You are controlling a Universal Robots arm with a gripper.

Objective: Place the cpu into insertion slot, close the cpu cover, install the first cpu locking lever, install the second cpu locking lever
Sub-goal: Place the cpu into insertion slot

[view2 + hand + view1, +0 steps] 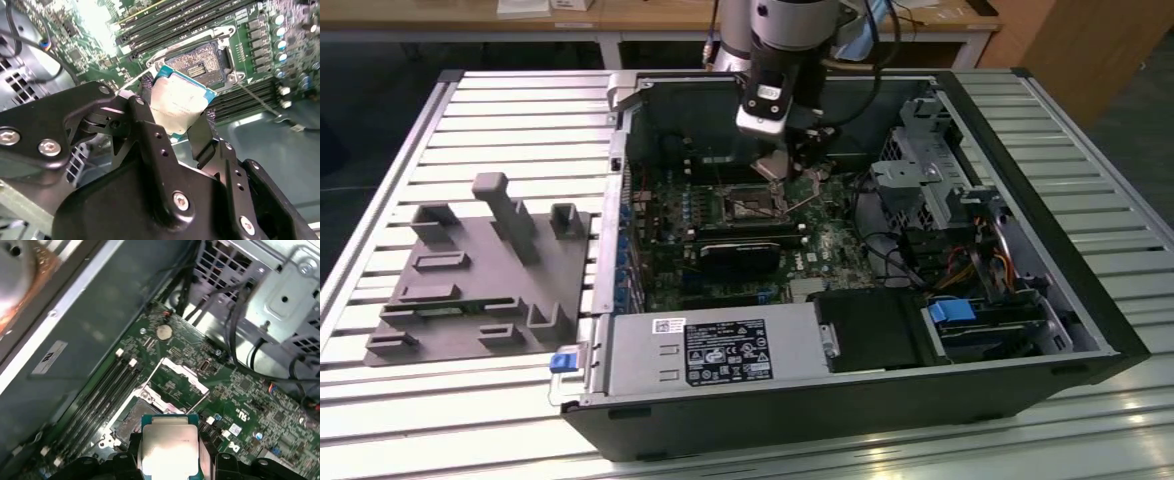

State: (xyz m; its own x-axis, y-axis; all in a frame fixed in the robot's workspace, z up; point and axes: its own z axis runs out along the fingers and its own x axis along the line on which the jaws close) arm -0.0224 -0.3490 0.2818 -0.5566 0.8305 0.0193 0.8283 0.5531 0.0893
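Over green motherboard (843, 243): black gripper (181, 111) pinches flat silver-topped square cpu (179, 102).
Dark-framed square insertion slot (754, 206): gripper's seven o'clock, exterior view.

Silver cpu (168, 445) in hand (172, 464), near insertion slot (129, 420)

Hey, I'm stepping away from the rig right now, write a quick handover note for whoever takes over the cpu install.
The gripper is shut on the cpu, gripping it by two opposite edges inside the open computer case.
The insertion slot is empty, its brownish centre exposed close beyond the held cpu.
The cpu cover stands swung open beside the slot.
Done: cpu is in the gripper, near the slot.
Left: cpu not yet seated, cover not yet closed.
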